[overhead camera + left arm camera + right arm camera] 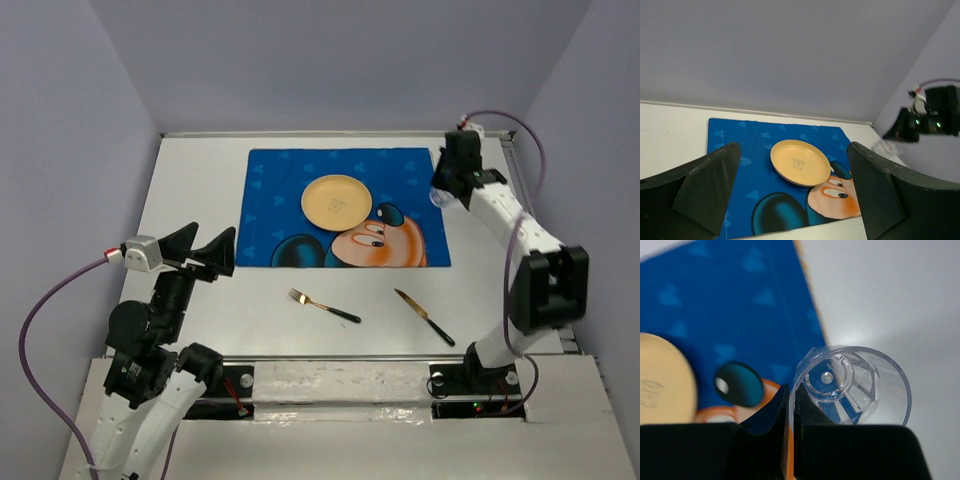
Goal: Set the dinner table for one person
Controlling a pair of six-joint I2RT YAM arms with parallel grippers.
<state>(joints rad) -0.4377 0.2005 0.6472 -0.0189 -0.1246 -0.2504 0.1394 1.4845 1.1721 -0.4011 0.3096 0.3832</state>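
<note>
Shows left gripper (212,238) gaping wide, empty, above dinner table (195,185); right gripper (791,390) pinched onto clear cup (856,385) rim at blue placemat (280,190) edge.

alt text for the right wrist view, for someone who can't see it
A clear plastic cup, seen from above, has its rim pinched between the nearly closed black fingers of the right gripper at the bottom of the frame. Behind it lie the white tabletop and a blue cartoon placemat, with a pale yellow round plate at the left edge.
</note>
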